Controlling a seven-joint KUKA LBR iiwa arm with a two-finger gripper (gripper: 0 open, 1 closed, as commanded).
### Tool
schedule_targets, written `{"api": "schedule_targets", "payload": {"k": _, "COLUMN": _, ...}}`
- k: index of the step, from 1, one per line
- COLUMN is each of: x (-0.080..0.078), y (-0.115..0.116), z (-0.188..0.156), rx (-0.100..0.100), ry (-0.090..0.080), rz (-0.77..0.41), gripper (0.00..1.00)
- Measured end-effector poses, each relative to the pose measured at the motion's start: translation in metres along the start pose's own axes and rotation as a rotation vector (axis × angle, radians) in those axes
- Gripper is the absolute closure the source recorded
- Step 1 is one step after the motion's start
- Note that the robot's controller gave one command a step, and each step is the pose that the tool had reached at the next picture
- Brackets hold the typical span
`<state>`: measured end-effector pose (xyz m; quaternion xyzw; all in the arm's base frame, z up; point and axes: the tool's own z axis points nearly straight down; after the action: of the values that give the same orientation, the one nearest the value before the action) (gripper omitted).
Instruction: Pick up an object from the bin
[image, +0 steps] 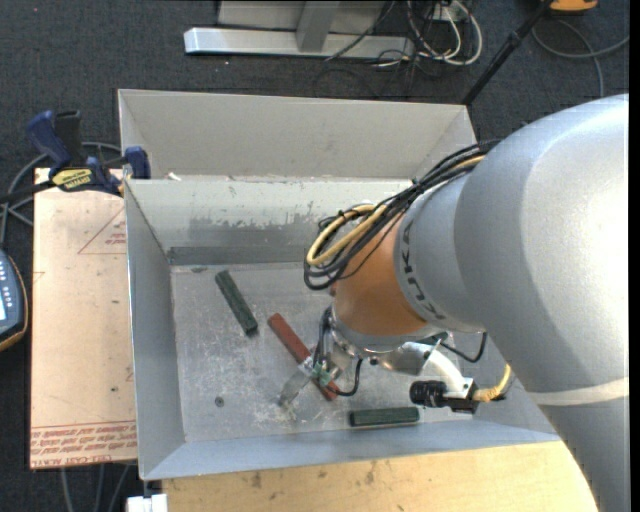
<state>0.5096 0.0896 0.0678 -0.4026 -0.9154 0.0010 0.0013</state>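
Note:
My gripper (291, 397) is low near the bin's front, tip pointing down-left at the floor. A red-brown stick (288, 337) lies diagonally just above and to the right of it, with its lower end passing under the gripper's body. A dark green bar (383, 416) lies flat to the gripper's right, near the front wall. Another dark green bar (237, 302) lies slanted farther back on the left. Nothing shows held in the gripper.
The arm, with its orange cover and cables, hangs over the bin's right half and hides the floor there. The left part of the floor is bare, scuffed metal. The front wall is close below the gripper.

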Motion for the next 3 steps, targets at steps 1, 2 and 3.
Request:
{"api": "schedule_targets", "payload": {"k": 1, "x": 0.000, "y": 0.000, "z": 0.000, "rx": -0.002, "ry": -0.001, "rz": -0.001, "gripper": 0.00}}
{"api": "schedule_targets", "payload": {"k": 2, "x": -0.001, "y": 0.001, "z": -0.002, "rx": -0.005, "ry": -0.003, "rz": -0.002, "gripper": 1.00}}
{"api": "schedule_targets", "payload": {"k": 3, "x": -0.001, "y": 0.002, "z": -0.103, "rx": -0.009, "ry": -0.005, "rz": -0.006, "gripper": 1.00}}
